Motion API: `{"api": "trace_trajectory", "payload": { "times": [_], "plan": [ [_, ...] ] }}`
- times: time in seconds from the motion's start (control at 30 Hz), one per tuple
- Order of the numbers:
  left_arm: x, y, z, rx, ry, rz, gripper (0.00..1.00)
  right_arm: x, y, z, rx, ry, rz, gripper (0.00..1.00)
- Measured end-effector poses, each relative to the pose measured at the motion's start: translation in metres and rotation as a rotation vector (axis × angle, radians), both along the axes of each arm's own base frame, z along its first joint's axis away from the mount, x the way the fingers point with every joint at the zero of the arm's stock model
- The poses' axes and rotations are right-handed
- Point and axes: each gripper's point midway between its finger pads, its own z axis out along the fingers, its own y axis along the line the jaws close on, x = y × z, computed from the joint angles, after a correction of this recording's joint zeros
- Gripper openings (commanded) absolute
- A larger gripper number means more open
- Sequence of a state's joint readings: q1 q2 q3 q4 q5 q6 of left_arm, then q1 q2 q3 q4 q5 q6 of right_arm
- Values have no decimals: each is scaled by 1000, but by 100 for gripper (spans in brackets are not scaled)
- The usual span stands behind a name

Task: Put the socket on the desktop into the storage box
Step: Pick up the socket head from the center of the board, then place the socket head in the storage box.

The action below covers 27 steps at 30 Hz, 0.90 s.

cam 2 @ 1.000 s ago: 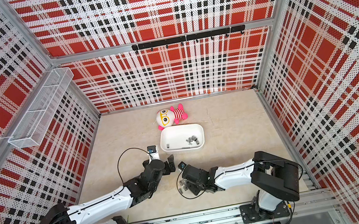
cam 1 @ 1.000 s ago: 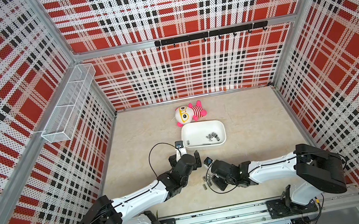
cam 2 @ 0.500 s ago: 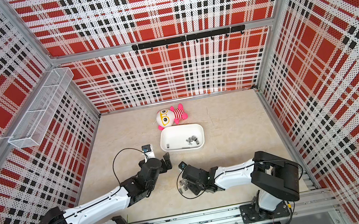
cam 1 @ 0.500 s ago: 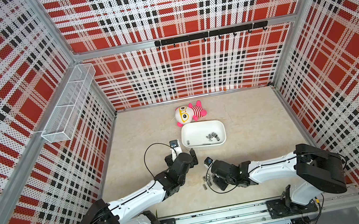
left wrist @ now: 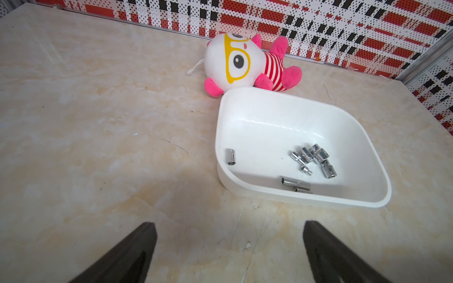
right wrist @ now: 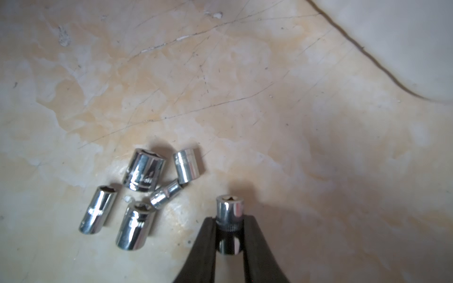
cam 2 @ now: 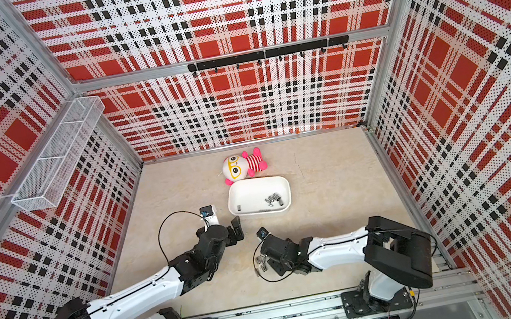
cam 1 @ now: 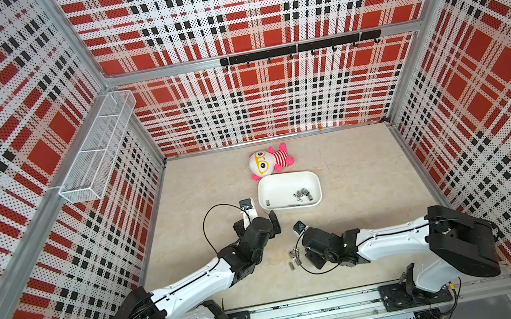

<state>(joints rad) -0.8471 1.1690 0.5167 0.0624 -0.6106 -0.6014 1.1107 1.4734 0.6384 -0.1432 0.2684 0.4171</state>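
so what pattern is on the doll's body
Red and white stripes on the doll's body; clearest in the left wrist view.

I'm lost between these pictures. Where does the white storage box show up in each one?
In both top views: the storage box sits midway on the desktop.
Left wrist view: the storage box lies large beyond the open left claw.
Right wrist view: part of the storage box shows in the top right corner; the right claw grips a socket.
Shared landmark: the plush doll by the box's far rim, in both top views and the left wrist view.
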Motion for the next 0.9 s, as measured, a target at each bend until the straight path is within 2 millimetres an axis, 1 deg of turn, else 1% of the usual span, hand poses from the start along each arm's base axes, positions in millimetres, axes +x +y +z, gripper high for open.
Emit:
{"api": "trace_trajectory", "payload": {
  "times": [0.03,0.17,0.27,0.3,0.33,0.47,0.5,0.53,0.6,0.67,0.7,0.8,0.9],
  "plan": [
    [0,0,1,-3,-2,0,100,1,-3,4,5,-11,-9,11],
    [0,0,3,-8,-6,0,100,4,-18,30,52,-77,-59,10],
    [0,0,3,-9,-7,0,100,13,-25,55,94,-118,-97,10],
    [0,1,3,-10,-7,1,100,19,-28,65,110,-127,-116,10],
    [0,0,3,-10,-6,0,100,26,-29,75,129,-135,-137,11],
    [0,1,4,-14,-8,0,100,71,-39,122,218,-178,-237,12],
    [0,1,5,-14,-9,0,100,79,-40,130,231,-186,-252,12],
    [0,1,5,-15,-9,0,100,92,-42,140,243,-195,-272,12],
    [0,1,4,-16,-8,-3,100,111,-41,150,254,-202,-293,12],
    [0,0,4,-17,-6,-6,100,132,-38,148,254,-183,-308,13],
    [-1,-1,4,-19,-5,-9,100,139,-38,146,251,-172,-314,13],
    [-1,-2,4,-22,0,-19,100,164,-31,121,220,-111,-328,13],
    [-1,-3,3,-24,1,-21,100,183,-22,92,185,-53,-334,14]
  ]
}}
